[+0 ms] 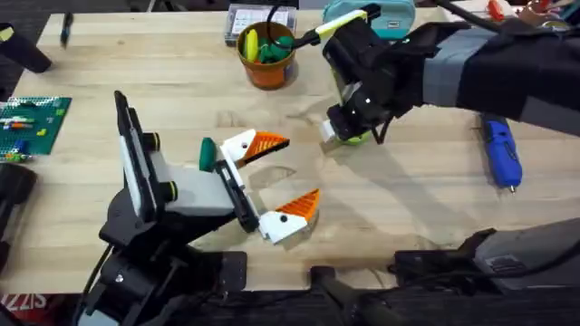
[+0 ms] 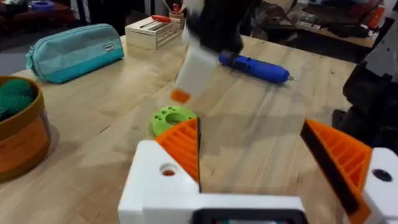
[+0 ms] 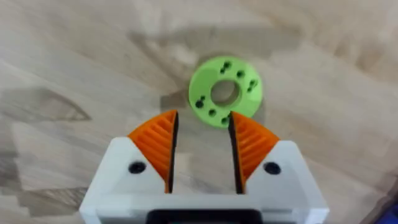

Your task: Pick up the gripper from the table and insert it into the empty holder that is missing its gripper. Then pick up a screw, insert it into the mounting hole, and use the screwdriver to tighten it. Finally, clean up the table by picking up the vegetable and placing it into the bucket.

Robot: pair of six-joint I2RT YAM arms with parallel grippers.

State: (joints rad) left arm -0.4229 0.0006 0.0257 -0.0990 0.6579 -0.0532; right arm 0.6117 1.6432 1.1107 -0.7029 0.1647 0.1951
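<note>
Right wrist view: we see our right claw (image 3: 203, 146), ribbed orange pads half-open, empty, above the round lime-green ring (image 3: 225, 91) on grainy wood.

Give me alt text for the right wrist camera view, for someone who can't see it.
A lime-green ring with small dark holes lies flat on the light wooden table, just beyond the tips of the right gripper. Its white fingers with orange ribbed pads stand open, holding nothing.
</note>
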